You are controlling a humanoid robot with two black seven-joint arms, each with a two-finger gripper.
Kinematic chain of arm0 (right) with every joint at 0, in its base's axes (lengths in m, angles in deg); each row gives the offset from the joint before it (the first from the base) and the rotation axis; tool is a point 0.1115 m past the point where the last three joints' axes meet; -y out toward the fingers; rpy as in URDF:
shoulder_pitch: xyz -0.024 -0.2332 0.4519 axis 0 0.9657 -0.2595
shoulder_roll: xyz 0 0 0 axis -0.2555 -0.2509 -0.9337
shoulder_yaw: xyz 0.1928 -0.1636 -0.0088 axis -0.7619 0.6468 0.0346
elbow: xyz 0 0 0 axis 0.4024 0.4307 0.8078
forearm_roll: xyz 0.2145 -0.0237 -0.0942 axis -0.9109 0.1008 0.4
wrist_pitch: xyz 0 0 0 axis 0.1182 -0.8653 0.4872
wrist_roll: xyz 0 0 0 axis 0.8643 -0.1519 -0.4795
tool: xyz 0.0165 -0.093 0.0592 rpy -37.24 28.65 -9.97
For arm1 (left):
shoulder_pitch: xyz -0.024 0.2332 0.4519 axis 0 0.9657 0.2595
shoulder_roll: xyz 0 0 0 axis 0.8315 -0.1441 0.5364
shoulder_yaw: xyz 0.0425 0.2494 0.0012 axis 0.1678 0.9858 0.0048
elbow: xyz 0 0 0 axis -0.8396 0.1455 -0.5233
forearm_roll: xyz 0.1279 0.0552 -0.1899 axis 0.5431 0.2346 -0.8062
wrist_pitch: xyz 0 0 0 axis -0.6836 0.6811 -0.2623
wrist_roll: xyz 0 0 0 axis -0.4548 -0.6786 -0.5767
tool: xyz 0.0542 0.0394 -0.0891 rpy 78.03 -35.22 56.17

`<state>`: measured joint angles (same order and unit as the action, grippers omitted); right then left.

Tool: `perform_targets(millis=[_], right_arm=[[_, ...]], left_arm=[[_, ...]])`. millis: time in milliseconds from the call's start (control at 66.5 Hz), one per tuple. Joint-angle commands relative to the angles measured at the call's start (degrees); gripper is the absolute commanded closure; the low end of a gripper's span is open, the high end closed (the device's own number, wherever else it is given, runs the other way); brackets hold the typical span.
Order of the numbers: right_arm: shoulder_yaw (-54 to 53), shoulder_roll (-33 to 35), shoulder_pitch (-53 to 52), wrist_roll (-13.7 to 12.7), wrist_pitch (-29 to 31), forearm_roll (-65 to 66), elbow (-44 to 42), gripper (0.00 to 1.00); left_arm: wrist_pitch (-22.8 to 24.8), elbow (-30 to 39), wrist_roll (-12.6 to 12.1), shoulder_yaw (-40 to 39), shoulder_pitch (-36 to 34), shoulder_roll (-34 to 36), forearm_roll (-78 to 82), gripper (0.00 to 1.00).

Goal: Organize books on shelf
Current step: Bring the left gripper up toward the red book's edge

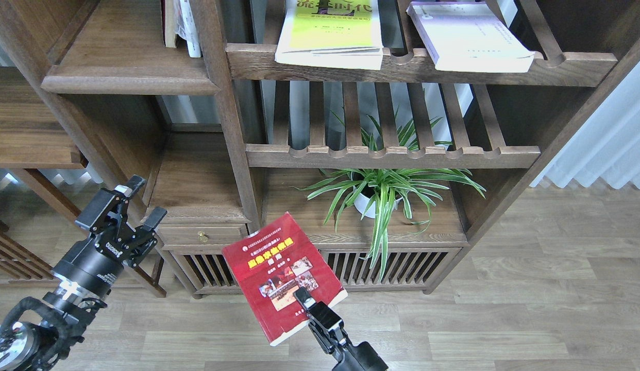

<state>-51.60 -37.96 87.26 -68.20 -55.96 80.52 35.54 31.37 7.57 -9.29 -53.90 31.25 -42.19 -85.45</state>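
Only white lettering on the left gripper [128, 202] shows, too small to read; book titles are illegible.
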Motion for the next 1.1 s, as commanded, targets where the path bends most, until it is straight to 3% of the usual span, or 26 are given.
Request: perform_targets(millis=[0, 346, 601, 812, 977, 1082], right_arm=[[-1.28, -0.04, 0.94, -0.44, 0.00, -0.07, 0.94, 0.96], [-1.37, -0.04, 3.06, -1.58, 0.00, -0.60, 2.26, 0.97], [-0.58, -0.04, 2.53, -2.63, 0.00, -0.60, 2.17, 0.97], [-0.67, -0.04, 0.86, -2.72, 0.00, -0.60, 2.35, 0.97], [-0.84, -0.04, 0.24, -2.64, 0.00, -0.60, 3.49, 0.98], [-1.55, -0.04, 0.24, -2.63, 0.00, -0.60, 3.75, 0.97]], left_arm=[[0.00, 0.02, -0.03, 2.65, -0.14, 3.16, -0.34, 0.00], [0.00, 0.10, -0.47, 15.39, -2.42, 9.85, -0.34, 0.00], [0.00, 0.10, -5.13, 15.49, -5.67, 8.00, -0.43, 0.00], [0.00, 0.10, -5.04, 12.85, -12.62, 5.36, -0.52, 0.00], [0.00, 0.10, -5.65, 10.83, -14.29, 5.19, -0.43, 0.00], [0.00, -0.07, -9.08, 9.95, -13.94, 5.28, -0.34, 0.00]])
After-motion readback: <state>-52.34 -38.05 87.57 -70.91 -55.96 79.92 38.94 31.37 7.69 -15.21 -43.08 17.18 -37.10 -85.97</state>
